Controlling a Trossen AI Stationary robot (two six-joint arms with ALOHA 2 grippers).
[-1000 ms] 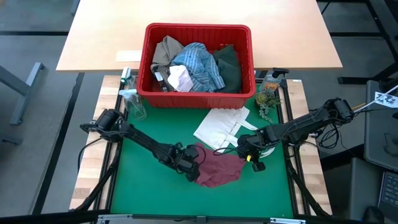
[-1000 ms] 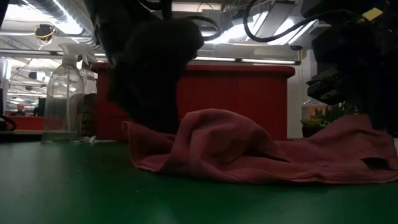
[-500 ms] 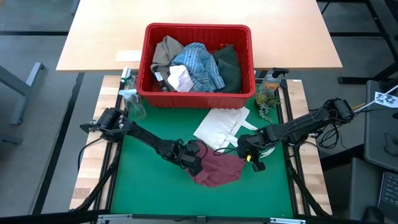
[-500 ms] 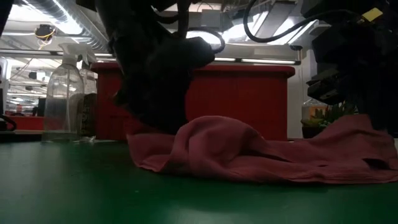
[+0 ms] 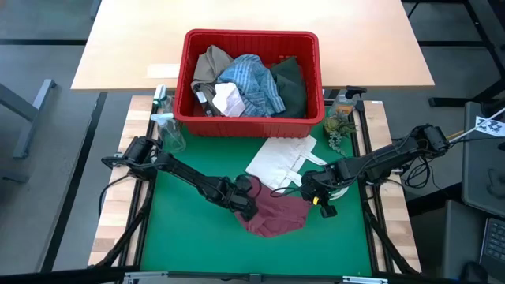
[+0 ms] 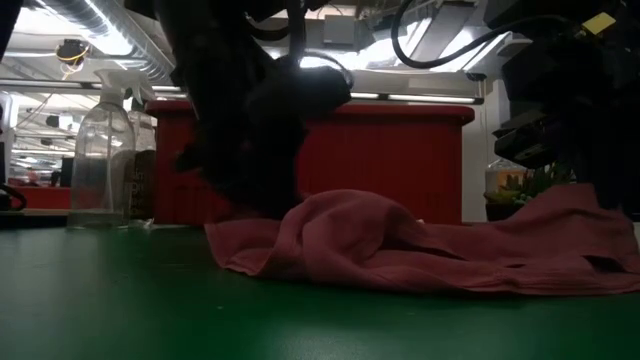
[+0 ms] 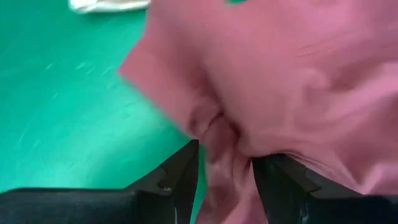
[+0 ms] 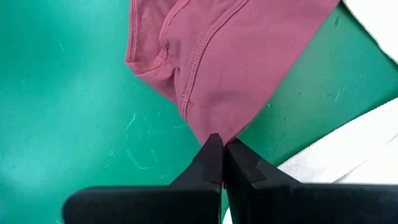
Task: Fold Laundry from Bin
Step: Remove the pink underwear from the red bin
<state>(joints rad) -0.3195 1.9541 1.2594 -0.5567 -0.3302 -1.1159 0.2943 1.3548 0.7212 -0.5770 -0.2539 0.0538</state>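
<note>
A small maroon cloth (image 5: 274, 214) lies crumpled on the green mat (image 5: 189, 237), between my two grippers. My left gripper (image 5: 245, 203) is open at the cloth's left edge, its fingers on either side of a raised fold (image 7: 221, 146). My right gripper (image 5: 317, 197) is shut on the cloth's right corner. The red bin (image 5: 252, 35) stands at the far edge. It holds the blue-white striped shirt (image 5: 251, 83), a tan garment (image 5: 211, 63), a small white cloth (image 5: 229, 101) and a dark green garment (image 5: 290, 83). My left gripper comes from above, slanting down, with its open fingers astride a bunched fold at the cloth's left edge (image 7: 217, 155). The fold lies against one finger (image 7: 273, 177), while a strip of green mat shows beside the other. The cloth rests on the mat. My right gripper pinches the cloth's right corner (image 8: 214, 127) between its shut fingertips, slanting down from above. That corner rises slightly (image 6: 585, 200), and the rest of the cloth lies slack on the mat.
A flat white tote bag (image 5: 282, 162) lies between the bin and the cloth, close to my right gripper. A clear spray bottle (image 5: 168, 130) stands at the far left and a small plant (image 5: 339, 126) at the far right. Bare green mat lies near and left.
My left gripper has rolled about its own axis over the cloth's left edge. The raised fold there has sunk lower and drifted a little toward the right. My right gripper and the cloth's right corner have kept still.
</note>
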